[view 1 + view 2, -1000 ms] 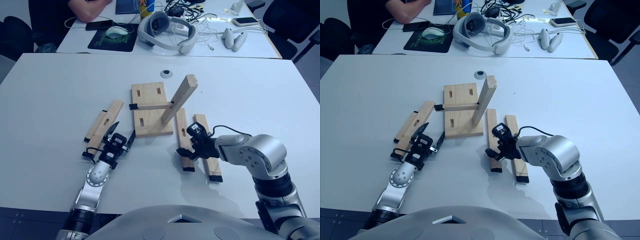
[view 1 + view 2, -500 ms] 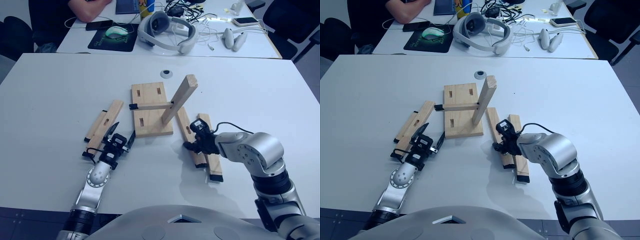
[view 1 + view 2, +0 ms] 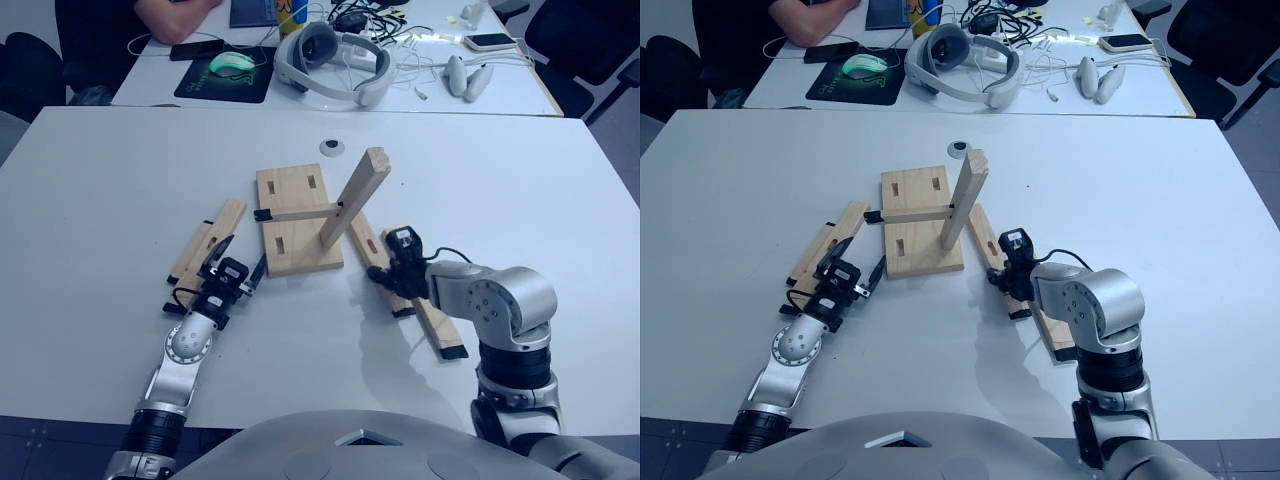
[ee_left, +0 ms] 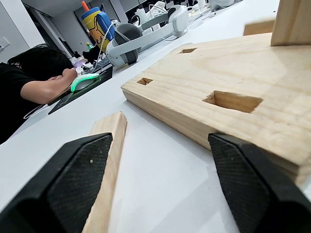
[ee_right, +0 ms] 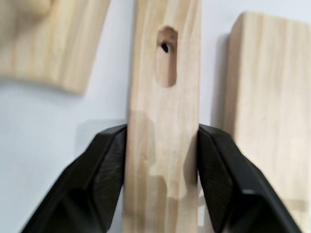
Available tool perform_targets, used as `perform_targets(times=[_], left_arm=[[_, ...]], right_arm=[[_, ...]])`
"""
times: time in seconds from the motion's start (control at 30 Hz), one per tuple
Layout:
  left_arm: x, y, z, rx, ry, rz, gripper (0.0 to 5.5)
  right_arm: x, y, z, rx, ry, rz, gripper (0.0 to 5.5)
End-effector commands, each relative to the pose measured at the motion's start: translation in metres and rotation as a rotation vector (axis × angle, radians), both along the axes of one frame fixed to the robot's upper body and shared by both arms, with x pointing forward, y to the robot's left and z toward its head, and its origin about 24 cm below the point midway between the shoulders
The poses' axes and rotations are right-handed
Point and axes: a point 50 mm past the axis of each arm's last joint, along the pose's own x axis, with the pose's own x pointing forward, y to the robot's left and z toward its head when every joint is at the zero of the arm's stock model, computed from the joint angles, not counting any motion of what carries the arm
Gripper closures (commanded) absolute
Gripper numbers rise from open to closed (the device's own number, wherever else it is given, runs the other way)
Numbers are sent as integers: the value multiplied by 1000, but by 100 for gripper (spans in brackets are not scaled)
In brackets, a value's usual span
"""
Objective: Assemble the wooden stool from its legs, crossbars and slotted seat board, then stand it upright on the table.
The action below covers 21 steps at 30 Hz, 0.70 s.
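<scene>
A pale oblong wooden seat board with four rectangular slots (image 3: 298,220) lies flat near the middle of the white table (image 3: 110,180). One light wooden leg (image 3: 355,195) stands in the board at its right edge, tilted so that its top leans away to the right. A thin wooden crossbar with a black end (image 3: 298,212) runs level from that leg across the board towards the left.

The right tool (image 3: 388,274) sits low over the table just right of the board, its two black fingers (image 5: 104,170) pressed against the long sides of a flat wooden leg with an oval slot (image 5: 164,104). This leg lies on the table, angled away from the standing leg's foot. A second loose wooden leg with a black end (image 3: 438,326) lies right beside it on the far side from the board; whether the two touch cannot be told.

The left tool (image 3: 240,260) rests low at the table, its fingers (image 4: 80,182) spread wide with nothing gripped between them. It points into the gap between the board's left edge and a pair of pale wooden legs (image 3: 207,240) lying side by side on the table to its left.

On the next table behind lie a white headset (image 3: 330,58), a lit computer mouse on a dark mat (image 3: 232,63) and two white hand controllers (image 3: 466,76). A small round dark disc (image 3: 332,148) sits in the table beyond the board.
</scene>
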Motion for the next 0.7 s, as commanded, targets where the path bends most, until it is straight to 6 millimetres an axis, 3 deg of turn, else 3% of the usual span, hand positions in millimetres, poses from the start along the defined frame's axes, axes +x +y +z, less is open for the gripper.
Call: perform_targets(times=[0.03,0.13,0.27,0.37,0.43,0.6,0.7], left_arm=[[4,12,2,-11,0,34,184],[9,30,9,-17,-17,76,184],[18,69,27,-40,-32,161,184],[29,94,49,-51,-74,195,184],[39,107,71,-86,-127,209,184],[60,111,124,-340,-191,114,184],[62,104,152,-492,-155,-27,184]], right_arm=[[29,-3,35,75,-165,-84,342],[48,-11,59,125,-301,-135,342],[73,-21,91,167,-562,-88,342],[86,-31,114,315,-658,-89,342],[89,-34,146,495,-779,-43,342],[77,-28,218,859,-987,164,342],[65,-12,234,988,-984,325,342]])
